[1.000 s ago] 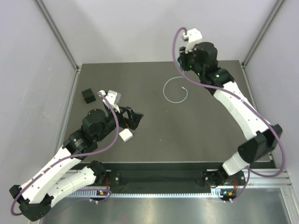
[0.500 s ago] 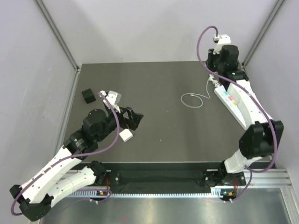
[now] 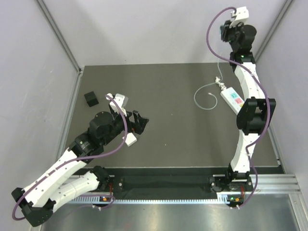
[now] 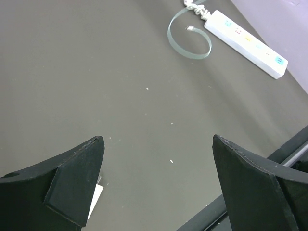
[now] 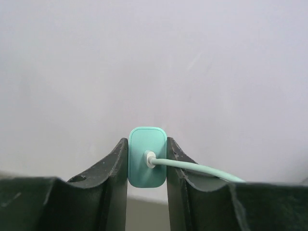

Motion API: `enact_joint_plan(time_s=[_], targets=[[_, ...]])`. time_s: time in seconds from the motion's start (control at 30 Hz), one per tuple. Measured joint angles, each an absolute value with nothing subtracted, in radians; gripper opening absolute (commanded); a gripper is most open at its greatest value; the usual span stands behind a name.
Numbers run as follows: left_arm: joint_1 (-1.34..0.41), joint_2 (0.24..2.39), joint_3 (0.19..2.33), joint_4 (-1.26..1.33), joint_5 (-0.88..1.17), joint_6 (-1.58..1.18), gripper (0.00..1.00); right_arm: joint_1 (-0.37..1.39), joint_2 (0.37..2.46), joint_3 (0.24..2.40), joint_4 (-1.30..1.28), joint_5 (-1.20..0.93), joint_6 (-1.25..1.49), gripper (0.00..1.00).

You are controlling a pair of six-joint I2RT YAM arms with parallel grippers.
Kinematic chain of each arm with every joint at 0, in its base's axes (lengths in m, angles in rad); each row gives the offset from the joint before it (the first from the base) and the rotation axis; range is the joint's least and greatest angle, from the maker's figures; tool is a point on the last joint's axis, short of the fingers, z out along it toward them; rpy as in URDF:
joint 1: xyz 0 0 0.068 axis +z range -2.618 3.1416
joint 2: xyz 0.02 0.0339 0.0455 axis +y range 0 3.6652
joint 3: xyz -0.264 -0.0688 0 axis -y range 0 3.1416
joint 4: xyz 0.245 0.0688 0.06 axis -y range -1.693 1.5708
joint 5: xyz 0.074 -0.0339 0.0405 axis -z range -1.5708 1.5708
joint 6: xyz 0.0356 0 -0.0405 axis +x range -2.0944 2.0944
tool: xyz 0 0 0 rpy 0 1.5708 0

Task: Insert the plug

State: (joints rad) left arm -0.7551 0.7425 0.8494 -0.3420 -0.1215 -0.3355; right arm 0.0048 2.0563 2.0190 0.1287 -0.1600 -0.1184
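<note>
Dark bench [image 3: 163,91] carries a white power strip [image 3: 232,100]; against the pale wall [image 5: 154,57] the right hand [image 5: 147,144] pinches a teal plug [image 5: 140,168]; the left hand [image 4: 158,140] gapes wide.

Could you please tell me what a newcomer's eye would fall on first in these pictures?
The right gripper, high up at the far right corner, pinches a teal plug between its fingers. Below it, on the right side of the table, lies a white power strip with a loop of cable beside it. The left gripper hangs open and empty at the near left.
</note>
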Motion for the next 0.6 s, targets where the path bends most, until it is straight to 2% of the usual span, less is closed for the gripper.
enact_joint_plan(time_s=[0.07,0.2,0.33,0.4,0.6], targets=[[-0.755,0.746,0.849,-0.341,-0.128,-0.329,0.98,-0.013,2.088,2.096,0.217,-0.159,-0.101,0.0],[-0.755,0.753,0.845,-0.337,-0.139,-0.319,0.98,-0.045,2.214,2.429,0.357,-0.123,-0.069,0.0],[-0.755,0.768,0.842,-0.329,-0.138,-0.312,0.98,-0.086,2.202,2.456,0.518,-0.083,-0.077,0.0],[-0.755,0.782,0.842,-0.323,-0.134,-0.311,0.98,-0.11,2.176,2.378,0.572,-0.085,-0.093,0.0],[-0.755,0.803,0.836,-0.315,-0.094,-0.312,0.98,-0.154,2.087,1.932,0.582,-0.081,-0.231,0.0]])
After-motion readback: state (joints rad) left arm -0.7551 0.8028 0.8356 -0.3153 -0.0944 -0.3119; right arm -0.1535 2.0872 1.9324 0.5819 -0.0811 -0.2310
